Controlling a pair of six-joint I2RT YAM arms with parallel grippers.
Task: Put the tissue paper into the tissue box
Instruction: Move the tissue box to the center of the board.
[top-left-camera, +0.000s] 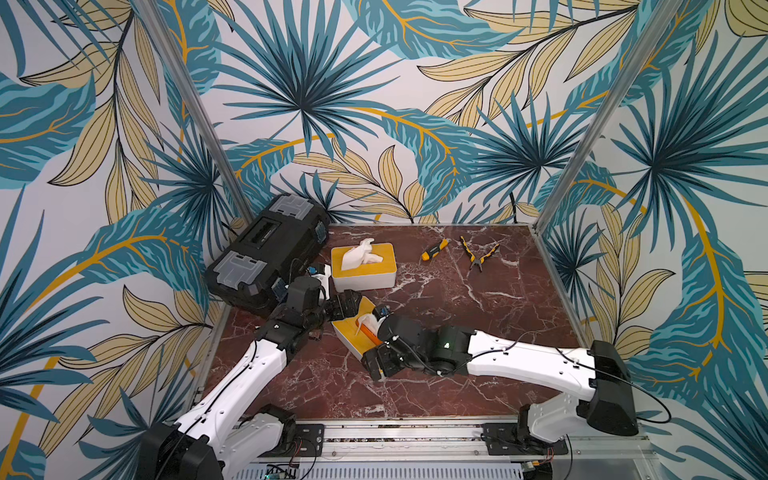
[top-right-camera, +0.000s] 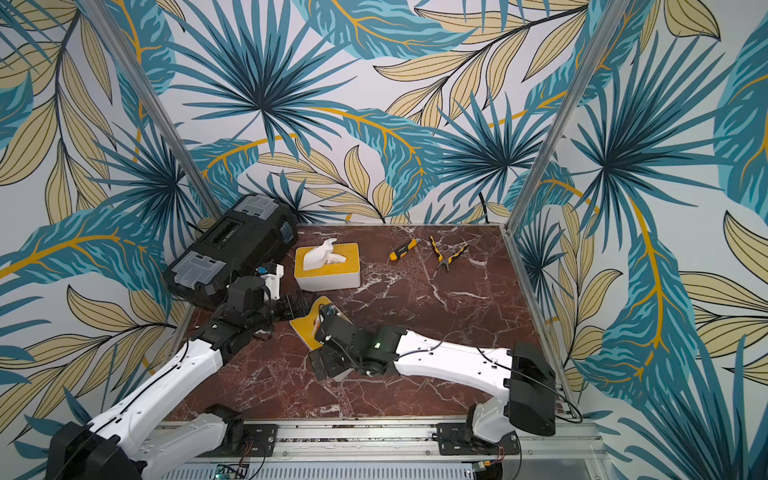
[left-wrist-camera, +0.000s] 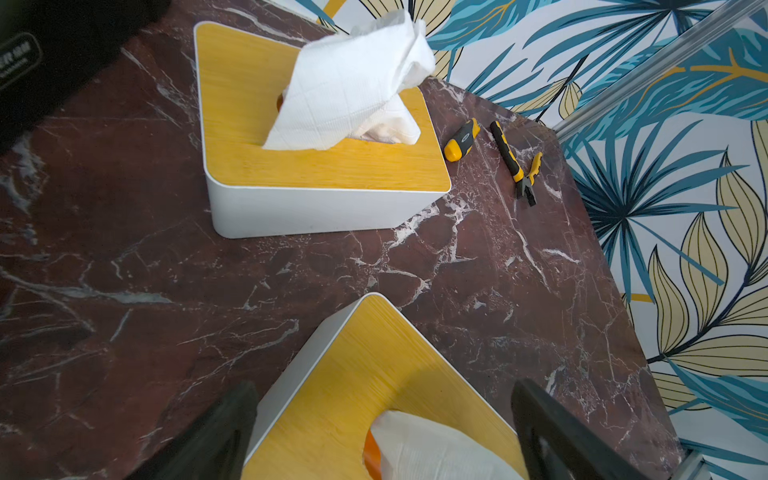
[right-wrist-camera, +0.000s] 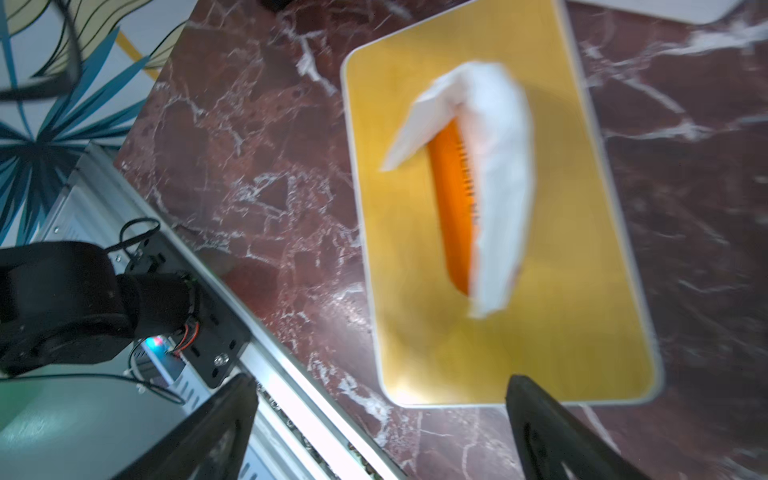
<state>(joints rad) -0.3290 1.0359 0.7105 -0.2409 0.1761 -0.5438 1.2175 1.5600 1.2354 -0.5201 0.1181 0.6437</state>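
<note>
Blurred in the right wrist view, the tissue paper (right-wrist-camera: 498, 178) stands out of the slot of the nearer tissue box (right-wrist-camera: 573, 332), left of the middle of the table (right-wrist-camera: 270, 174) — in both top views the arms (top-left-camera: 528, 361) hide most of that box. The left wrist view cuts the tissue off. The right gripper (right-wrist-camera: 380, 380) and left gripper (left-wrist-camera: 384, 392) gape wide, empty.

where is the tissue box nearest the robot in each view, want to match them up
top view: near tissue box mid-table, partly hidden under the arm tips
top view: same spot, more of it covered
left wrist: close foreground, one corner pointing away
right wrist: fills the middle, blurred
shared landmark: white tissue poking from its orange slot, clearest in the wrist views
</note>
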